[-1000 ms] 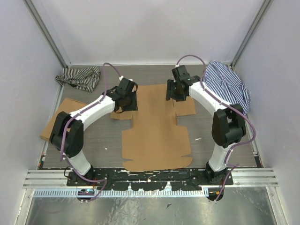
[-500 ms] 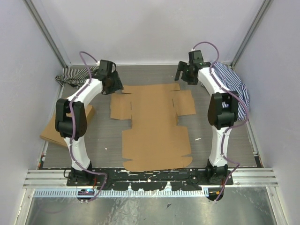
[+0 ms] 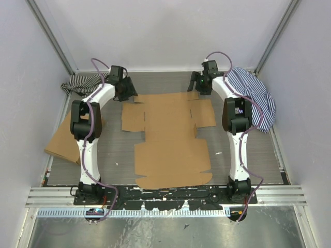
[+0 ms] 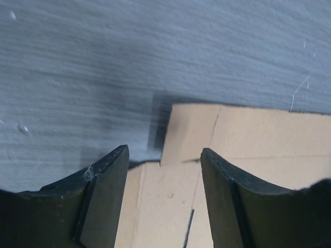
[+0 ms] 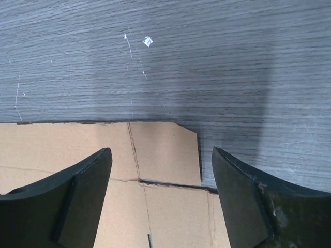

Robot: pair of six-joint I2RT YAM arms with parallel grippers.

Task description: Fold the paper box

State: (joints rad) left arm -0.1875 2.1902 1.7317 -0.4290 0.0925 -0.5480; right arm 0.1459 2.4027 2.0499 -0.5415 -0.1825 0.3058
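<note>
The paper box [image 3: 170,137] lies flat and unfolded on the grey table, a brown die-cut sheet with side flaps and slits. My left gripper [image 3: 125,92] is open over its far left corner; the left wrist view shows that corner tab [image 4: 191,134] between my fingers [image 4: 106,196]. My right gripper [image 3: 199,89] is open over the far right corner; the right wrist view shows the corner tab [image 5: 163,152] and a slit between my fingers [image 5: 83,201]. Neither gripper holds anything.
A second flat brown cardboard box [image 3: 62,139] lies at the left edge. A striped cloth [image 3: 83,82] is bunched at the back left, and another striped cloth [image 3: 253,95] lies at the back right beside my right arm. White walls enclose the table.
Both arms have stretched out toward the back of the table. The grippers moved from over the sheet's upper flaps to its far corners. The sheet has not moved.
</note>
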